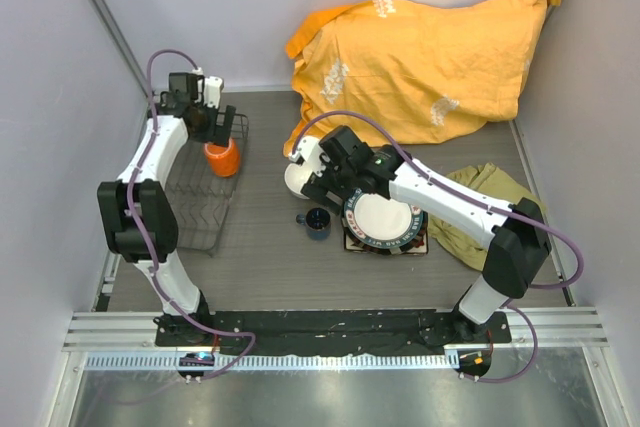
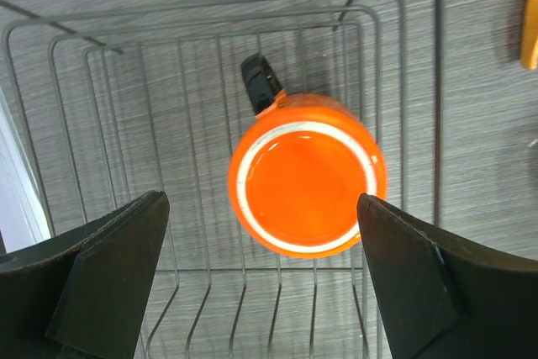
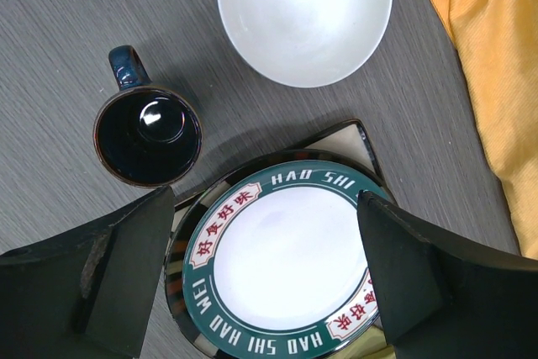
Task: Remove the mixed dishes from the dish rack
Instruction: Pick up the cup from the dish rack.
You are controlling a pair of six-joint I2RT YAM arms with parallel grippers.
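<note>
The dark wire dish rack (image 1: 200, 217) lies at the left with an orange mug (image 1: 223, 158) standing in its far end. My left gripper (image 1: 214, 129) hangs open right above the mug (image 2: 307, 187), one finger to each side and neither touching it; rack bars (image 2: 437, 124) run beneath. My right gripper (image 1: 330, 185) hovers open and empty over the round dark-rimmed plate (image 3: 294, 266), which rests on the square plate (image 3: 355, 135). The dark blue cup (image 3: 147, 136) and white bowl (image 3: 304, 14) stand on the table beside them.
A crumpled orange cloth (image 1: 420, 57) fills the back right of the table, and an olive cloth (image 1: 485, 192) lies under the right arm. Grey walls close in on both sides. The rack's near half holds no dishes.
</note>
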